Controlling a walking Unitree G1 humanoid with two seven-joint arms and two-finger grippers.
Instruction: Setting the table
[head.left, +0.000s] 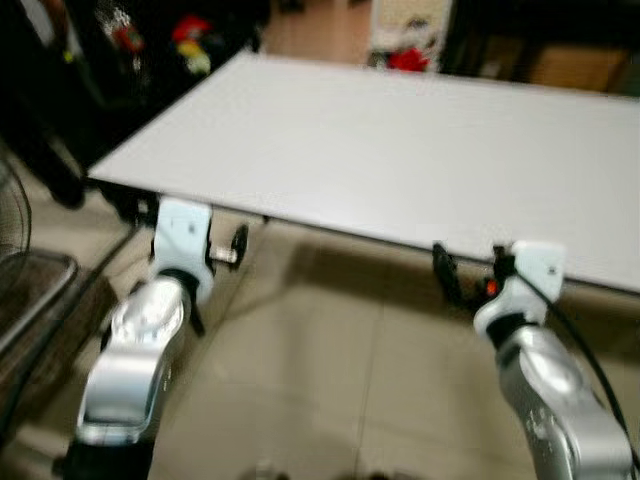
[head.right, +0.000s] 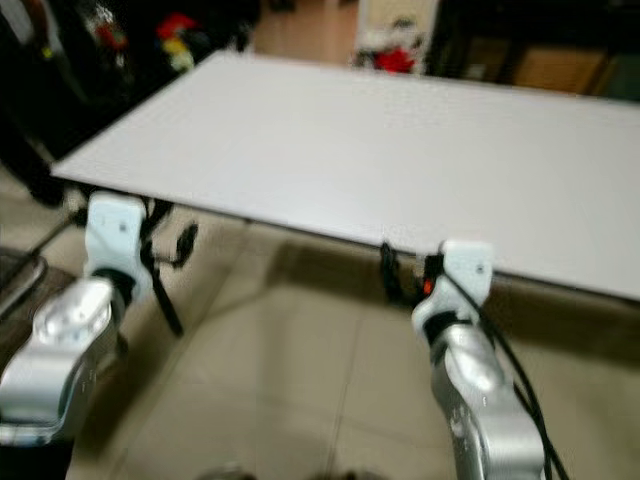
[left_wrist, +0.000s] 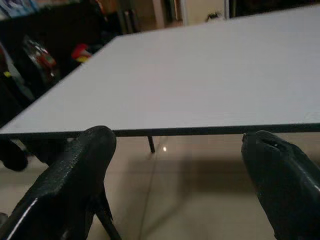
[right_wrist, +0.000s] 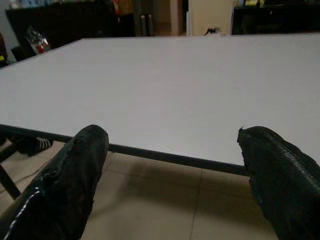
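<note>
Table: a white table (head.left: 400, 150) stands in front of the robot on a beige tiled floor (head.left: 320, 390); its near edge runs just ahead of both grippers.
Left gripper: the left gripper (left_wrist: 175, 185) is held close to the near left corner of the table, a little above the height of the edge, fingers (left_wrist: 75, 180) wide apart, holding nothing.
Right gripper: the right gripper (right_wrist: 170, 180) is close to the near edge, further right, fingers (right_wrist: 280, 175) wide apart, also holding nothing.
Background: dark furniture (head.left: 80, 60) with red objects (head.left: 190, 30) stands beyond the far left corner; the head views are blurred.
</note>
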